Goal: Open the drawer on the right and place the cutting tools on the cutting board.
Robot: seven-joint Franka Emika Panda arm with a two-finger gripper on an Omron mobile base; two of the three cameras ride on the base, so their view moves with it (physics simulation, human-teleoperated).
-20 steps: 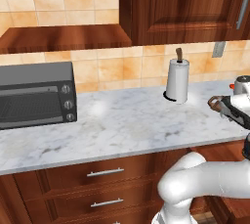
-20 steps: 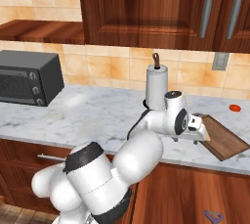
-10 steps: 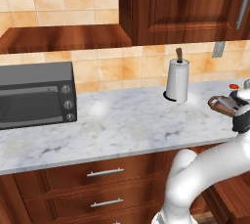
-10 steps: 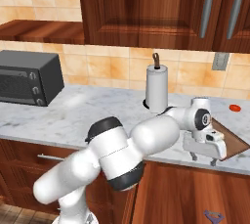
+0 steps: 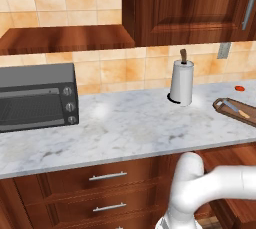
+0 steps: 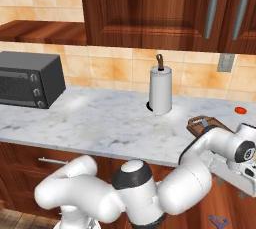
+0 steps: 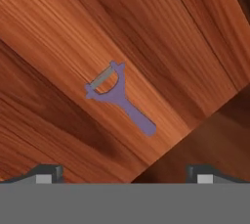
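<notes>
A rendered kitchen. In the left base view a marble counter runs across the middle of the frame, with a black oven at left and a white towel roll right of centre. At the right edge lies the dark board, carrying one thin tool with an orange end. Below the counter at lower right, the drawer stands pulled out.

In the right base view the white arm bends from the bottom of the frame to the lower right, dipping below the counter edge, and partly covers the board.

In the hand view a purple peeler lies flat on the drawer's wooden floor, just above centre, head toward the upper left, handle toward the lower right. The gripper hovers over it, its two dark tips spread wide at the bottom, holding nothing.

The step appears to be fetching this remaining tool. Next, the hand likely needs to centre over the handle, turn to straddle it, descend and close.
</notes>
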